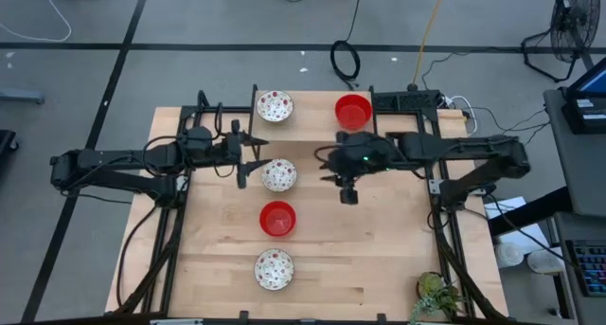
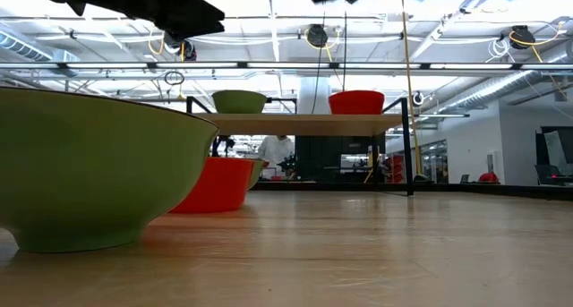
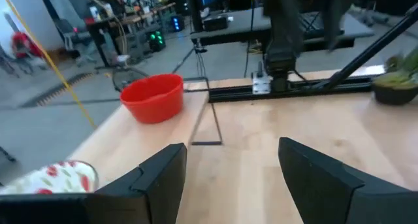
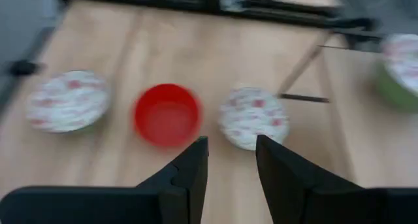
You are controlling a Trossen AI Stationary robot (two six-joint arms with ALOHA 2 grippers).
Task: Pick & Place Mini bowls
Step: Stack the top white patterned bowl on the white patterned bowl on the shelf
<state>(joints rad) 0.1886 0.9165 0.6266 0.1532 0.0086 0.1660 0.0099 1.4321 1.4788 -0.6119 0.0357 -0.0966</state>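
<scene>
Five mini bowls show from above: a speckled bowl [image 1: 275, 105] and a red bowl [image 1: 352, 110] by the far edge of the table [image 1: 379, 259], then a line running toward the near edge of a second speckled bowl [image 1: 278, 174], a second red bowl [image 1: 277, 218] and a third speckled bowl [image 1: 273, 268]. The left gripper [image 1: 248, 160] hangs just beside the middle speckled bowl, on its left, fingers spread wide with nothing between them; its wrist camera looks across bare wood to the far red bowl [image 3: 152, 97] and catches the rim of a speckled one [image 3: 55, 177] (cut off at the frame's edge). The right gripper [image 1: 348, 192] is raised over open table, right of the line, its fingers [image 4: 189, 168] parted by a narrow gap and empty; below it lie a speckled bowl [image 4: 253, 116], a red one [image 4: 167, 113] and another speckled one [image 4: 68, 100], all blurred. In the low view the nearest bowl [image 2: 89, 168] looks green and fills the left side, hiding much of the table behind it. The table's right half, out to the small plant [image 1: 436, 292] at the near corner, lies open.
</scene>
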